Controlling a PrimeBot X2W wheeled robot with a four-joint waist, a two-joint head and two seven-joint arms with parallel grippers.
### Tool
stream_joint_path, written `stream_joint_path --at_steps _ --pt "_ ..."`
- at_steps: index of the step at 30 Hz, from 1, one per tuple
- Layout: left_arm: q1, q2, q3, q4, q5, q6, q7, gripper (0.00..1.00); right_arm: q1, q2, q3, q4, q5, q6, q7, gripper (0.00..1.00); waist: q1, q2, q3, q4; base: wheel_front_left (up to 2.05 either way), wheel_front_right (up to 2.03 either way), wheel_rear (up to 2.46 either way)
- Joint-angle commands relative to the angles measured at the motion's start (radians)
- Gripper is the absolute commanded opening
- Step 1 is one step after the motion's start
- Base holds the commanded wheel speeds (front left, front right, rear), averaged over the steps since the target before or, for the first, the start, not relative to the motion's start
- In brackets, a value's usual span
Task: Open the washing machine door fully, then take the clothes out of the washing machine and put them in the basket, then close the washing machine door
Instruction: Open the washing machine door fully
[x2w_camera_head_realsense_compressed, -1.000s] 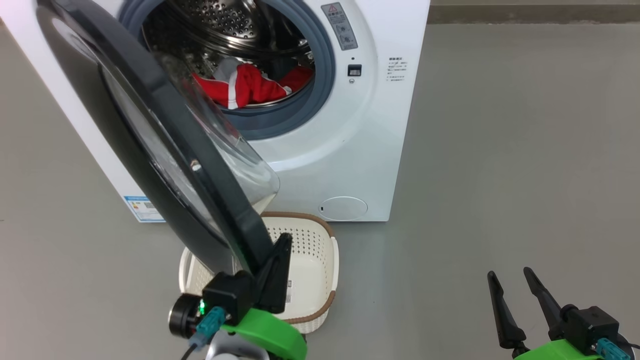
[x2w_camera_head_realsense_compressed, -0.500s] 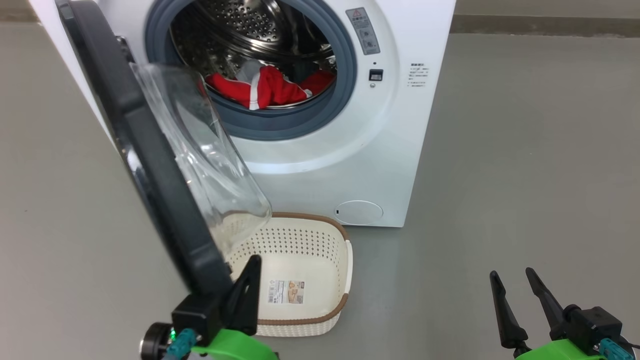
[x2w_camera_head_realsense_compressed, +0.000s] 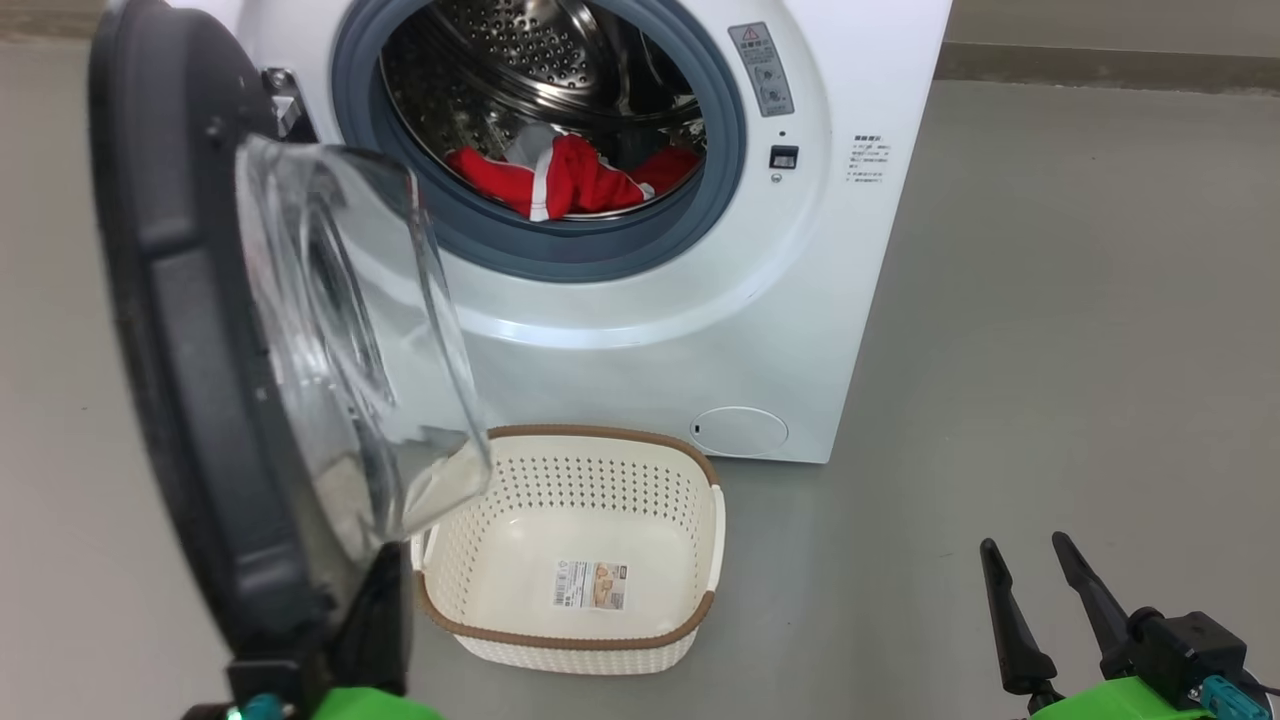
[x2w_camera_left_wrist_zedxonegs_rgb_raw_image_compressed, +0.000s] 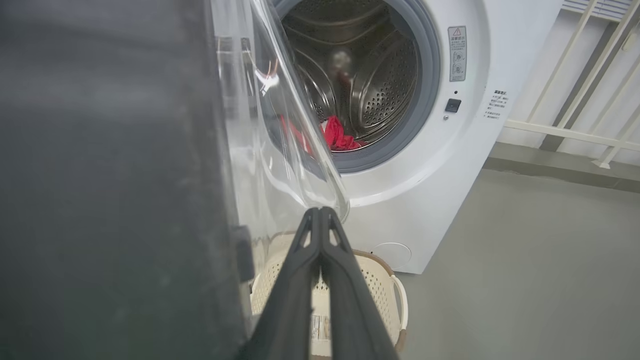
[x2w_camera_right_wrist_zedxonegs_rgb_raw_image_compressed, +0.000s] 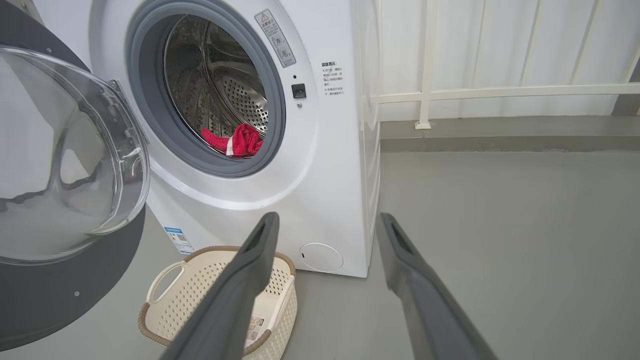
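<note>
Soft, light red clothes (x2w_camera_head_realsense_compressed: 570, 185) lie low inside the washing machine (x2w_camera_head_realsense_compressed: 650, 350), likely best pinched at a raised fold. Left pincer (x2w_camera_left_wrist_zedxonegs_rgb_raw_image_compressed: 320, 215) closed beside the open door (x2w_camera_head_realsense_compressed: 180, 350); right pincer (x2w_camera_head_realsense_compressed: 1022, 542) open.

The floor (x2w_camera_head_realsense_compressed: 1050, 300) is a smooth, matte grey surface with a slight green cast. The light on it is soft and even, and the shadows are faint. At its far edge a low kerb (x2w_camera_head_realsense_compressed: 1100, 65) in a darker grey runs straight across. In the right wrist view a white railing (x2w_camera_right_wrist_zedxonegs_rgb_raw_image_compressed: 500, 92) rises above the kerb, made of one horizontal bar and slim upright bars. One thicker post (x2w_camera_right_wrist_zedxonegs_rgb_raw_image_compressed: 424, 65) stands with its foot on the kerb's top ledge. Behind the bars is a plain white surface (x2w_camera_right_wrist_zedxonegs_rgb_raw_image_compressed: 550, 45), brightly lit. In the left wrist view the railing's bars slant across the upper right corner.
</note>
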Motion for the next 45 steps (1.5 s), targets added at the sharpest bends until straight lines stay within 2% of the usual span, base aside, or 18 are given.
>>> stream_joint_path --at_steps 1,11,22,34,45 --pt "-0.017 0.043 0.069 -0.016 -0.01 0.02 -0.011 0.0 -0.032 -0.013 0.024 -0.027 -0.014 0.003 -0.013 1.0 0.0 -0.0001 -0.001 0.001 0.0 0.0 0.0" --pt "0.051 0.085 0.18 -0.05 -0.046 0.066 -0.029 0.0 -0.034 -0.013 0.018 -0.034 -0.02 0.003 -0.007 1.0 0.0 -0.0001 0.005 0.012 0.0 0.0 0.0" --pt "0.068 0.114 0.308 -0.055 -0.064 0.076 -0.043 0.0 -0.04 -0.013 0.003 -0.056 -0.036 0.003 0.01 1.0 0.0 -0.0001 0.024 0.025 0.0 0.0 0.0" --pt "0.015 0.147 0.486 0.023 -0.066 0.011 -0.045 0.0 -0.056 -0.013 -0.01 -0.096 -0.056 0.003 0.041 1.0 0.0 -0.0001 0.064 0.024 0.0 0.0 0.0" --pt "-0.053 0.133 0.642 0.147 -0.014 -0.059 -0.045 0.0 -0.067 -0.013 -0.011 -0.112 -0.063 0.003 0.054 1.0 0.0 -0.0001 0.084 0.013 0.0 0.0 0.0"
